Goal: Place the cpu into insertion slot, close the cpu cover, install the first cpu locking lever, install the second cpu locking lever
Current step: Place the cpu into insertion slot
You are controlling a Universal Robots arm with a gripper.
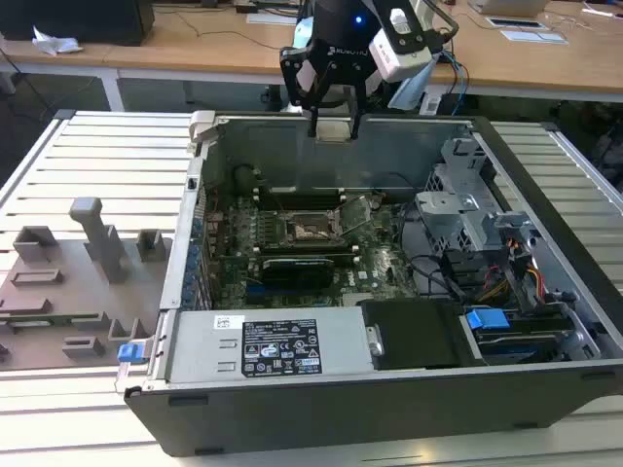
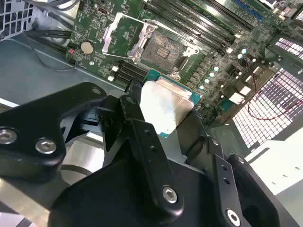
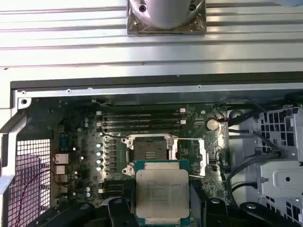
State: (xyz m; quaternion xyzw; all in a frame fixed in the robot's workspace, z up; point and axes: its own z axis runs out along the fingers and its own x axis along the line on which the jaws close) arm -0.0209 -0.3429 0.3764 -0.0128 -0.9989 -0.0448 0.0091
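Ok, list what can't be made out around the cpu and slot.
- cpu underside: faces away in both wrist views.
- slot near edge: behind the cpu, first wrist view.
- slot contacts: too small, exterior view.
- cpu's gripped edges: covered by the gripper, second wrist view.

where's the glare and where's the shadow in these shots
In the second wrist view a bright reflection washes out the top of the cpu. In the first wrist view the cpu is evenly lit, while the table beyond the case glares near white. In the exterior view the inside of the case around the slot lies dimmer than the table.
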